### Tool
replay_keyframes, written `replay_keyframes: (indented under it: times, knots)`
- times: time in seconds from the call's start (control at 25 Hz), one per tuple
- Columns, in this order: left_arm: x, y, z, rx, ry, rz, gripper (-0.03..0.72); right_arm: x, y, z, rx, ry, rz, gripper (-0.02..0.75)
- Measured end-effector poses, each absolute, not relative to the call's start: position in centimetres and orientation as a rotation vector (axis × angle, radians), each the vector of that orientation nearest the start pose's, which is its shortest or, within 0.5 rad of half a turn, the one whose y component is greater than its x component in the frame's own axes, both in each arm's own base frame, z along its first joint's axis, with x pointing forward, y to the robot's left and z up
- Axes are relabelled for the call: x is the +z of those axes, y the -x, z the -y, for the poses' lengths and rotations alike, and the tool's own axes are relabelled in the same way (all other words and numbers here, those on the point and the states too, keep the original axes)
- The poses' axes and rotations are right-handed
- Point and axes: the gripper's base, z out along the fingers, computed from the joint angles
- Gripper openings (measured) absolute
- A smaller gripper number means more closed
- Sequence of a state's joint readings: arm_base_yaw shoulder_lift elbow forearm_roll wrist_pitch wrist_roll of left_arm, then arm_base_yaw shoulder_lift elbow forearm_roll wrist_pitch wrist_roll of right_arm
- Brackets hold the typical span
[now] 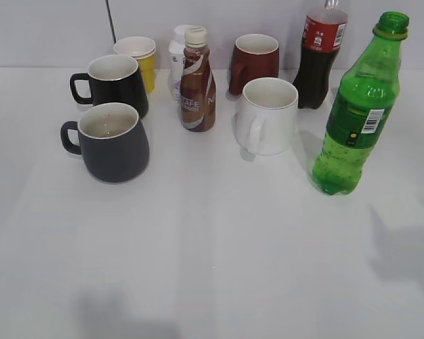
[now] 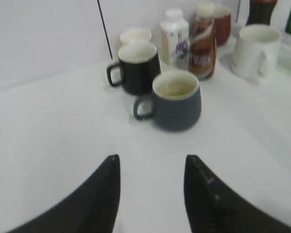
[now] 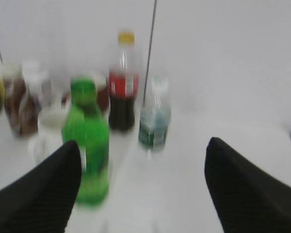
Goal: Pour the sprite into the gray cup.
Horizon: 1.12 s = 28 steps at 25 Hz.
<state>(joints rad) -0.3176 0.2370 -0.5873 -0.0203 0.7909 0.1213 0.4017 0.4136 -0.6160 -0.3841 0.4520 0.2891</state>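
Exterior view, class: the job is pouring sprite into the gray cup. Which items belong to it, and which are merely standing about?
Belong:
sprite
gray cup

Standing about:
black mug
white mug
dark red mug
yellow cup
coffee bottle
white bottle
cola bottle

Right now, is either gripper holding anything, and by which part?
Nothing is held. The left gripper is open over bare table short of the gray cup; the right gripper is open, with the sprite ahead, ungrasped.
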Motion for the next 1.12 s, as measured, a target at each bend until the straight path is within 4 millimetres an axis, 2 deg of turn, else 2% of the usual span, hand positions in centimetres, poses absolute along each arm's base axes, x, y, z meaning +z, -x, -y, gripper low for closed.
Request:
replay_keyframes:
  times: [0.16,0.28,0.44,0.6,0.8,1.12]
  knots:
    - [31.1,-1.1,0.4,-0.140,-0.425,-1.929,0.341,32.6,-3.4,-0.1,0.135,0.315,-1.923,0.596]
    - [30.3,0.3,-0.3,-0.116,-0.411,-1.970,0.341,30.7,-0.8,0.8,0.148,0.335,-2.085,0.596]
    - [29.2,1.6,-0.9,-0.084,-0.388,-2.001,0.341,29.0,1.2,1.7,0.155,0.333,-2.093,0.596]
    - [28.5,1.0,-0.8,-0.079,-0.374,-2.002,0.341,27.9,1.3,1.6,0.157,0.351,-2.110,0.596]
    - [28.2,0.7,-0.7,-0.080,-0.369,-1.993,0.341,27.8,0.4,1.0,0.189,0.372,-2.014,0.595]
    - [28.2,0.7,-0.7,-0.080,-0.368,-1.991,0.340,27.8,0.3,0.8,0.206,0.375,-1.995,0.593]
